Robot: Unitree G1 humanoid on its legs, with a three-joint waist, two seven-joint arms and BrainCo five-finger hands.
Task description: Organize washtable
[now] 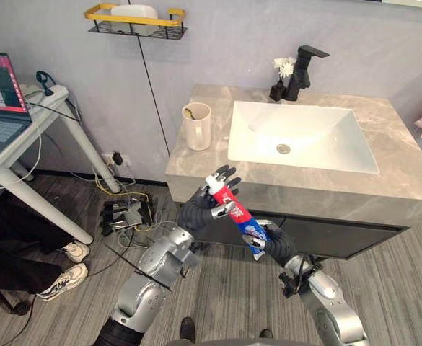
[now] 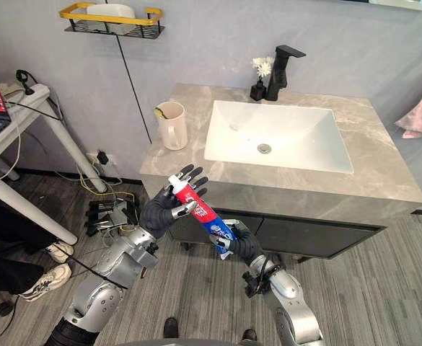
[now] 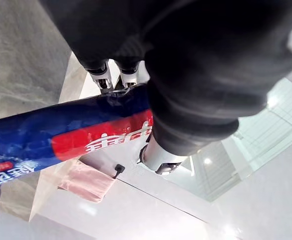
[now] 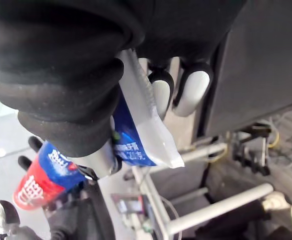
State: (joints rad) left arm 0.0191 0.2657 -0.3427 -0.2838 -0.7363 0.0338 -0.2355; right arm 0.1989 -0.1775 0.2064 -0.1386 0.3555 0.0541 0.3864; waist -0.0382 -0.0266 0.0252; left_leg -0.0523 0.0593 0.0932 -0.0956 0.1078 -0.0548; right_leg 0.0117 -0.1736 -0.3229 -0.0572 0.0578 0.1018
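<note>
**Q:** Where was the toothpaste tube (image 1: 234,210)?

**A:** At lower centre of the frame, tilted with its cap end up, held in the air just in front of the washtable (image 1: 196,162).

**Q:** And the hands?

**A:** The left hand (image 1: 200,209) was open beside the tube near the cap. The right hand (image 1: 277,244) had its fingers curled round the crimped tail. A cup (image 1: 198,127) stood left of the sink (image 1: 319,133).

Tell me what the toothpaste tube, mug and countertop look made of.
The toothpaste tube looks like soft glossy plastic laminate: it shines and ends in a flat crimped seal. The mug is probably glazed ceramic: cream, smooth, softly shiny. The countertop is polished grey stone or a stone-look slab, veined; I cannot tell which.
</note>
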